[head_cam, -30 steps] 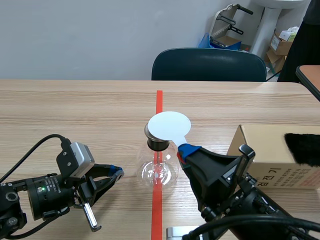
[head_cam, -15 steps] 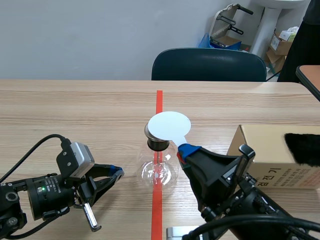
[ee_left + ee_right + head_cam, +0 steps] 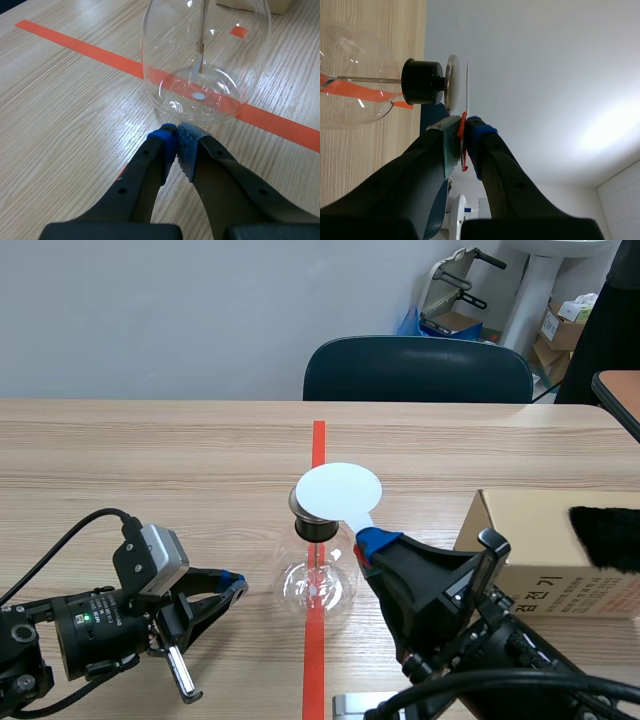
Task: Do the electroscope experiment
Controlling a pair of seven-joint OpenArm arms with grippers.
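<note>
Left tool: clenched on nothing, blue pads pressed together, sitting low over the bench. The glass flask stands just ahead of the tips, with a small gap between. Through the glass I see the rod hanging down the middle. The flask sits on the red tape line.

Right tool: grasping the white disc by its handle, raised off the bench. The disc is straight ahead of my fingertips, face-on to the metal plate on the black stopper. In the right wrist view there's a thin gap between disc and plate, so close but not touching.

Cardboard box sits beside the right tool, on the side away from the flask, with black fur on it.
</note>
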